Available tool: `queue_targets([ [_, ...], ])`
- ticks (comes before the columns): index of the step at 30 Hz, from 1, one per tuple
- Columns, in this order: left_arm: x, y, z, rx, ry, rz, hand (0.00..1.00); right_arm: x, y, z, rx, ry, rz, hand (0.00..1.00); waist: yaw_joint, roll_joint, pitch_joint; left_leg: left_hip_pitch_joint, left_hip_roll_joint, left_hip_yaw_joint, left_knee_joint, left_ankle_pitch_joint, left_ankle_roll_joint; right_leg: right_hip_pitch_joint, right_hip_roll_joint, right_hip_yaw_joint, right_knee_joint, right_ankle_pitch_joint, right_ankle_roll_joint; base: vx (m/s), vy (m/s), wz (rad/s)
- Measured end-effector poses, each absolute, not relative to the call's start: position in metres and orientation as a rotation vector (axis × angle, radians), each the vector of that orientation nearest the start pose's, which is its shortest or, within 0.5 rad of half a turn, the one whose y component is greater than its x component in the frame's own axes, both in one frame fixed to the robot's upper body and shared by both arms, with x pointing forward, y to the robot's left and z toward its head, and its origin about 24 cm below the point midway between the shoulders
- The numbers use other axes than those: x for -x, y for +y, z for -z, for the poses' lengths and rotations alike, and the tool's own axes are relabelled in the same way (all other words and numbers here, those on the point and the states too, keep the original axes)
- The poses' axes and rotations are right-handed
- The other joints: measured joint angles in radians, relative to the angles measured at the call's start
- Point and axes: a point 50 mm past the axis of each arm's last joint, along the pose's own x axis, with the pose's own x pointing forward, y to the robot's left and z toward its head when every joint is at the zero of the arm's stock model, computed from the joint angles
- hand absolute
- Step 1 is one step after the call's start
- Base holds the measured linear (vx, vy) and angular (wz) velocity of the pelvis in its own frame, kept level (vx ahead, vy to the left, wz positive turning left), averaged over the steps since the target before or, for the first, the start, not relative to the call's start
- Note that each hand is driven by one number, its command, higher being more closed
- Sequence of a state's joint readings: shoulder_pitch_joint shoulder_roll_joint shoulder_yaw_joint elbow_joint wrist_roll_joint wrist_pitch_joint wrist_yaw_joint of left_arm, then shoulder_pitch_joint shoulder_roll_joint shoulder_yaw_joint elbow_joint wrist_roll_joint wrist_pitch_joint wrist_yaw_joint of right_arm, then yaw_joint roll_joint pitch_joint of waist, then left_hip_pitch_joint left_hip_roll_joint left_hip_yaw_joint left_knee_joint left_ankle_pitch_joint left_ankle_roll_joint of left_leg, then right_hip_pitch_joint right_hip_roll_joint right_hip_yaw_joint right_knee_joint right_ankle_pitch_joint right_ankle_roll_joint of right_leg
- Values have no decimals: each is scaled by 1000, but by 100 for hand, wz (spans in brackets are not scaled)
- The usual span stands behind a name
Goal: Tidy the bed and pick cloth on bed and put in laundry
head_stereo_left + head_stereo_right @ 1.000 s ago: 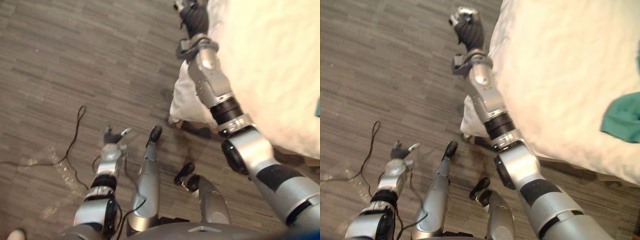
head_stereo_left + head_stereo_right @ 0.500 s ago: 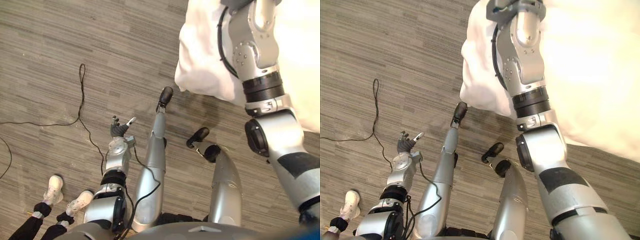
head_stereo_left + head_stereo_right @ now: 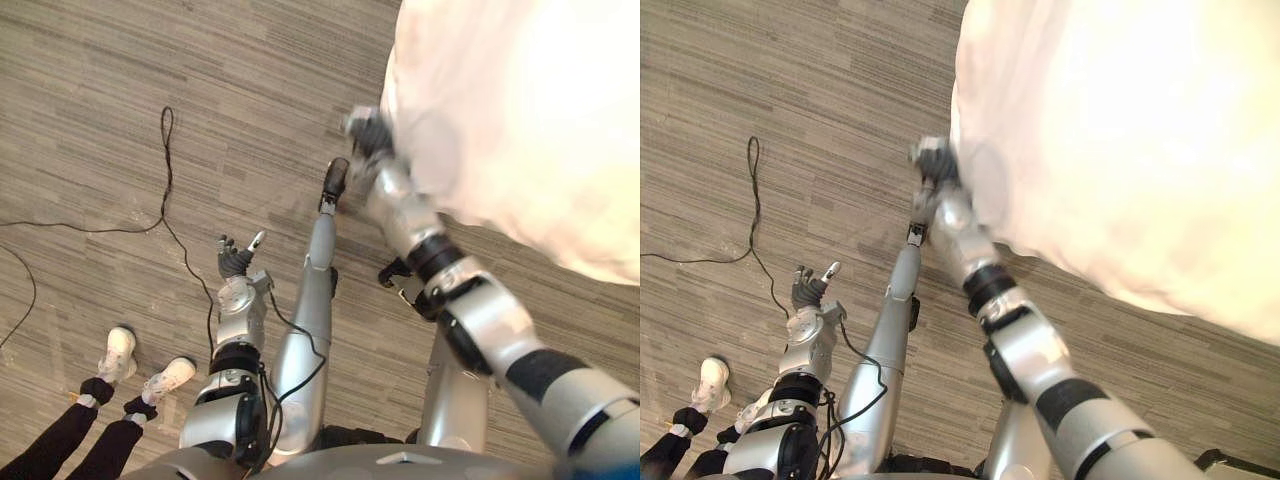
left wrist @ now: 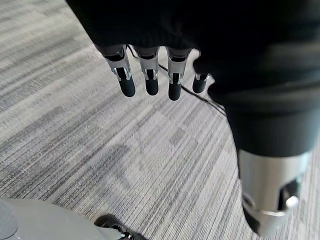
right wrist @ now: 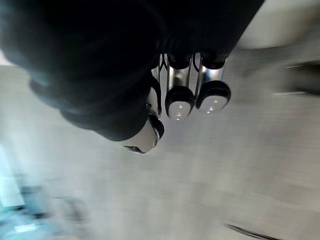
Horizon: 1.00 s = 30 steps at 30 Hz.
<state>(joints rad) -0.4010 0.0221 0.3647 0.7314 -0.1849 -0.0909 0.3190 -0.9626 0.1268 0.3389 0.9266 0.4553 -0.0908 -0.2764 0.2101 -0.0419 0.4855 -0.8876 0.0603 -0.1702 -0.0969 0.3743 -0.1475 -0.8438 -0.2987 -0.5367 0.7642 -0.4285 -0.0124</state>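
- 1 white bed cover (image 3: 520, 120) takes up the upper R of the head views. It bulges, w/ a rounded corner hanging toward the wood-look floor (image 3: 120, 80).
- Cover's visible lower edge runs on a slant from that corner down to the views' R side. Can't judge its long axis, as the rest is cut off at the frame.
- R hand (image 3: 368, 135) is at that corner, just beside the cover's edge, arm reaching fwd. Can't tell if it touches the cover, but it's clenched.
- L hand (image 3: 237, 258) hangs low over the floor, well apart from the cover. Its fingers (image 4: 150, 82) are loose and near straight, released, nothing in them.
- Lower L: a person's legs (image 3: 60, 440) in dark trousers w/ white shoes (image 3: 118, 350) stand on the floor near the L arm.
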Motion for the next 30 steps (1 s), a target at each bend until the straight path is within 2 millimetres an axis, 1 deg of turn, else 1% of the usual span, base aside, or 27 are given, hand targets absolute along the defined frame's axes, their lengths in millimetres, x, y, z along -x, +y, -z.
queue_targets([
  [1,-300,207,16,278,288,-576,0,-368,11,-116,-99,34,-273,100,-2,0,0,28,1,2,0,0,0,27,1,0,-2,0,0,-11,-27,-8],
  [2,-299,204,17,282,294,-574,0,-366,11,-112,-75,35,-276,100,-4,0,0,46,3,4,0,0,0,44,2,0,-3,0,0,-42,-24,-12],
  [5,-299,199,19,286,306,-566,0,-364,9,-107,-65,36,-274,100,-10,-1,-4,74,10,20,-1,-6,-7,69,5,1,-10,-12,-3,-104,5,-23],
  [6,-298,198,20,285,308,-565,0,-363,8,-104,-59,40,-272,100,-14,1,-5,76,13,23,-1,-14,-16,69,9,1,-10,-11,-4,-100,26,-17],
  [7,-298,199,21,283,313,-566,0,-361,4,-95,-34,55,-267,100,-21,0,-6,82,20,22,-1,-16,-18,78,15,0,-12,-9,-5,-83,22,-13],
  [8,-296,199,25,280,334,-567,0,-358,-2,-82,-22,87,-254,100,-27,-1,-6,100,23,22,-1,-16,-18,97,18,-2,-16,-7,-4,-48,1,-6],
  [9,-295,198,28,279,352,-566,0,-355,-5,-75,-18,104,-248,100,-29,-2,-7,111,24,23,-1,-16,-18,110,20,-2,-19,-6,-2,-7,-1,-5],
  [11,-285,199,39,276,393,-564,0,-342,-16,-51,-16,152,-247,100,-41,-8,-10,159,27,29,-1,-21,-10,163,28,-1,-43,1,2,18,0,-16],
  [12,-277,203,46,264,420,-572,0,-330,-20,-44,-30,148,-258,100,-48,-17,-18,194,33,39,-1,-24,-4,201,37,4,-66,9,6,50,-5,-34],
  [13,-268,205,54,245,456,-576,0,-318,-20,-46,-17,95,-289,100,-61,-30,-29,228,40,53,0,-33,3,235,48,13,-88,17,12,63,-5,-38],
  [14,-263,207,58,234,472,-576,0,-312,-19,-50,-24,60,-308,100,-65,-36,-34,248,44,62,0,-37,2,255,54,20,-101,22,14,80,-2,-44],
  [15,-256,210,64,204,502,-575,0,-303,-16,-61,-42,-7,-341,100,-74,-47,-41,294,47,80,-1,-51,6,298,60,33,-122,27,19,89,0,-39],
  [16,-251,209,70,162,533,-542,0,-294,-10,-72,-69,-68,-386,100,-86,-50,-44,349,47,90,-1,-64,7,356,66,40,-146,32,27,79,-4,-37],
  [17,-249,208,73,136,551,-524,0,-290,-5,-76,-74,-93,-421,100,-86,-53,-50,374,48,98,-1,-70,7,379,71,48,-159,36,30,78,0,-36],
  [18,-242,207,79,87,587,-498,0,-280,8,-83,-82,-131,-505,100,-86,-59,-80,407,49,110,-1,-82,5,414,81,59,-186,43,33,102,5,-36],
  [19,-239,205,84,56,614,-472,0,-270,22,-90,-89,-164,-599,100,-86,-59,-98,447,53,111,-1,-95,3,465,95,61,-224,54,37,124,1,-33],
  [20,-235,206,87,17,638,-450,0,-262,34,-92,-86,-175,-669,100,-87,-59,-106,475,57,111,-1,-103,2,502,108,64,-251,62,42,107,-6,-17],
  [21,-233,207,90,-7,658,-442,0,-258,41,-93,-95,-175,-712,100,-87,-61,-118,487,59,110,-1,-108,0,522,114,64,-269,66,42,123,-16,-8],
  [22,-223,210,99,-56,711,-426,0,-248,57,-95,-137,-159,-804,100,-87,-63,-166,503,64,110,-1,-117,-1,549,129,62,-314,80,45,125,-11,-4],
  [24,-212,215,107,-94,764,-424,0,-243,67,-100,-195,-150,-871,100,-87,-63,-180,539,65,115,-1,-130,2,601,140,69,-354,93,51,128,7,-11],
  [25,-202,220,113,-119,808,-424,0,-241,72,-105,-243,-142,-900,100,-90,-63,-187,570,63,125,-1,-139,4,637,143,71,-385,105,57,112,33,-20],
  [26,-191,224,119,-145,844,-421,0,-242,73,-106,-273,-132,-912,100,-91,-62,-211,582,64,133,-1,-149,6,652,149,82,-411,114,60,90,35,-24],
  [29,-163,233,131,-193,926,-413,0,-252,72,-117,-344,-128,-925,100,-97,-61,-243,629,64,159,-1,-167,11,708,159,105,-477,147,70,67,42,-27],
  [30,-158,234,132,-196,939,-415,0,-255,70,-117,-358,-125,-914,100,-99,-61,-249,635,63,161,-1,-168,10,717,160,109,-488,153,72,32,36,-20],
])
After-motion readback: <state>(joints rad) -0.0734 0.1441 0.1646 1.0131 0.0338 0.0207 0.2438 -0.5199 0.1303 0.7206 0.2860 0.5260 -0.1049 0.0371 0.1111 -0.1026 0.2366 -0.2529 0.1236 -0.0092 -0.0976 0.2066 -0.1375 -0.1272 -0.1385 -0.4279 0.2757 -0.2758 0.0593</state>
